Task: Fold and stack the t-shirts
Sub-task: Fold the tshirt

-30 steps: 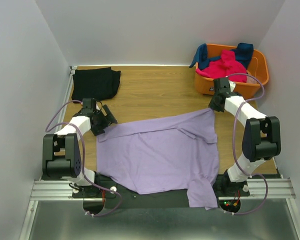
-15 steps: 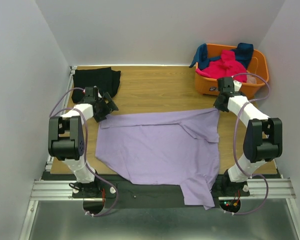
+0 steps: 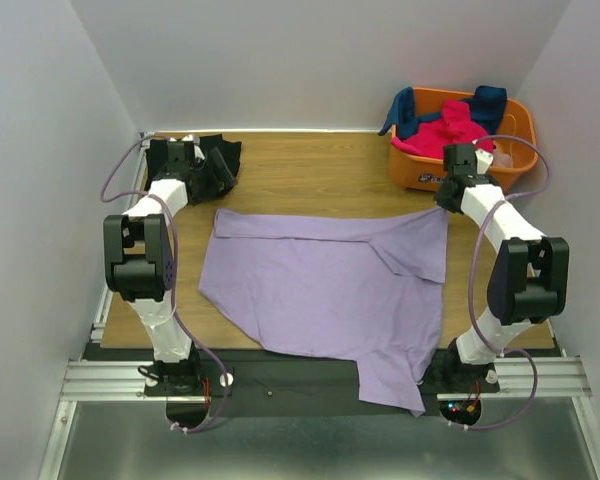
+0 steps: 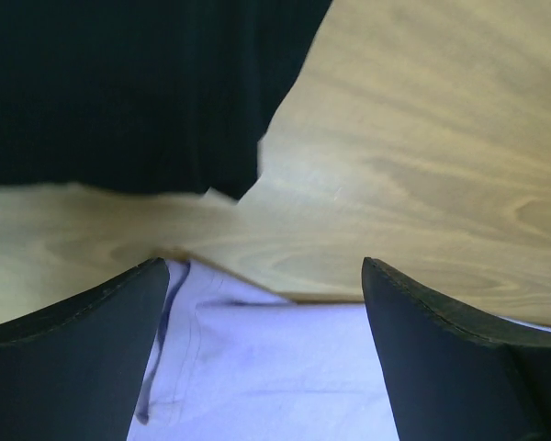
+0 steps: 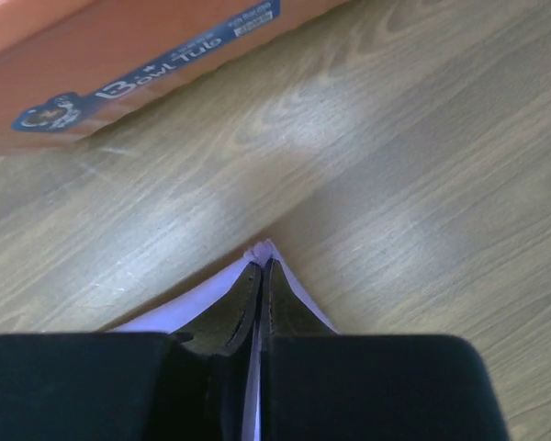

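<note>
**tee_folder:** So where's everything sitting? The lavender shirt (image 3: 320, 290) is spread across the middle of the wooden counter (image 3: 320, 170), mostly flat. There's a folded-over flap toward its right side, and one near corner droops off the front edge at the right.

**armwatcher:** Yep. The right end effector (image 5: 260, 276) is clenched on that shirt's far-right corner. In the right wrist view the two fingers are pressed together, with a little tip of lavender cloth poking out between them. It's just beside the orange basket (image 3: 412, 170), and the basket wall fills the top of that wrist view.

**tee_folder:** And the left one?

**armwatcher:** The left end effector (image 4: 262, 303) is released, fingers spread wide with nothing in them. From its wrist camera you can see the lavender edge lying on the wood below the gap, and the black shirt (image 4: 119, 92) just past it. From above, it's up by the far-left corner of the counter, right over the black shirt's edge.

**tee_folder:** The other shirts?

**armwatcher:** The hot-pink shirt (image 3: 450, 130) is heaped in the basket at the far right. The dark blue shirt (image 3: 404, 106) is draped over the rim behind it. Can't tell if the black one is folded neatly, the arm covers a lot of it.
</note>
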`<state>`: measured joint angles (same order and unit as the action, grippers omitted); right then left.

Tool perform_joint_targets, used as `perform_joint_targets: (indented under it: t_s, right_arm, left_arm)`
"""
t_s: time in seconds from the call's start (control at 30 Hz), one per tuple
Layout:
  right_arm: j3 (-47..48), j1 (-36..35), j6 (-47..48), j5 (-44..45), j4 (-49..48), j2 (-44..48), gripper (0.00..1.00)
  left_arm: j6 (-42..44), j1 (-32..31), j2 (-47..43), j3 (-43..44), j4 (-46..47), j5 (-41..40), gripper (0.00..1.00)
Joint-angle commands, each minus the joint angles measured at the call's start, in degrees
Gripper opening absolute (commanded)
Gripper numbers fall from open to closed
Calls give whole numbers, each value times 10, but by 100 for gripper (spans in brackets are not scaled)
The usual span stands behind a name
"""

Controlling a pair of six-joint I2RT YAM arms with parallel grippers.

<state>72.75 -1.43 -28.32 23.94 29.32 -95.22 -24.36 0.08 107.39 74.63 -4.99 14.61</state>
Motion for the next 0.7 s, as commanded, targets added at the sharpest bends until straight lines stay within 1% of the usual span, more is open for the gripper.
perform_joint_targets:
  t_s: [0.0, 0.03, 0.07, 0.1, 0.13, 0.2, 0.27, 0.3, 0.33, 0.37, 0.5, 0.67]
  right_arm:
    - [18, 10, 2, 12, -2, 24, 10]
    - [15, 10, 4, 4, -1, 26, 34]
    - [13, 10, 4, -13, 0, 28, 49]
    - [10, 10, 1, -21, -1, 36, 69]
    - [2, 10, -1, -28, -1, 42, 73]
    - [-9, 9, -5, -45, 1, 59, 76]
    - [-31, 9, -7, -62, 2, 92, 76]
    - [-38, 9, -8, -69, 6, 103, 75]
    - [-46, 8, -9, -77, 9, 113, 75]
    - [-65, 9, -10, -92, 20, 131, 75]
    - [-115, 8, -19, -129, 52, 162, 73]
    - [-174, 3, -46, -159, 73, 189, 72]
  left_arm:
    - [39, 1, -61, 44, -1, -11, 99]
    - [41, 1, -69, 40, -3, -17, 98]
    - [43, 1, -75, 36, -6, -32, 98]
    - [42, 0, -88, 22, -18, -40, 98]
    - [43, 1, -91, 14, -28, -47, 98]
    - [48, 1, -98, -13, -60, -65, 96]
    - [56, 0, -112, -41, -67, -85, 95]
    - [58, 1, -119, -72, -67, -91, 92]
    - [60, 1, -124, -87, -67, -96, 92]
    - [59, -15, -133, -110, -65, -100, 88]
    - [59, -19, -130, -139, -61, -93, 78]
    - [47, -23, -126, -146, -62, -94, 77]
